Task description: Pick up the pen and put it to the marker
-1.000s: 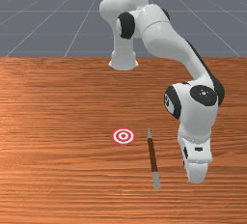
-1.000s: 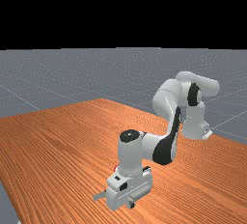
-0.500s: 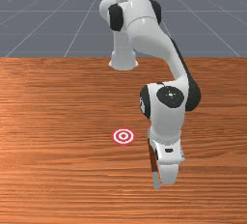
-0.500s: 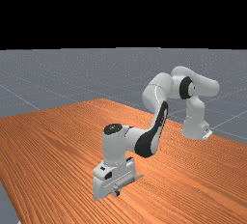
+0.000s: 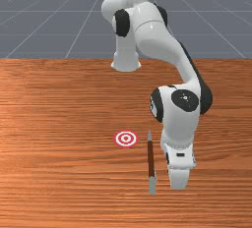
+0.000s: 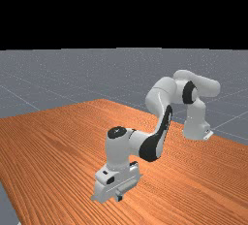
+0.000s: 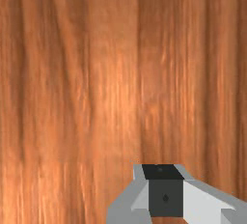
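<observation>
The pen (image 5: 150, 158) lies on the desk (image 5: 59, 178), right of centre and low in the front view, its grey tip up-frame, near the marker (image 5: 125, 138). The hand (image 7: 165, 189) is just to the pen's right in that view. I can't tell how far open it is; it appears to hold nothing — the brown shaft lies off to its side.

The step looks to be getting the grasp. Shift left until centred over the shaft, then turn so the grip closes across it; the hand's broad side seems to run along the pen. Descend straight — a sideways brush could roll it.
</observation>
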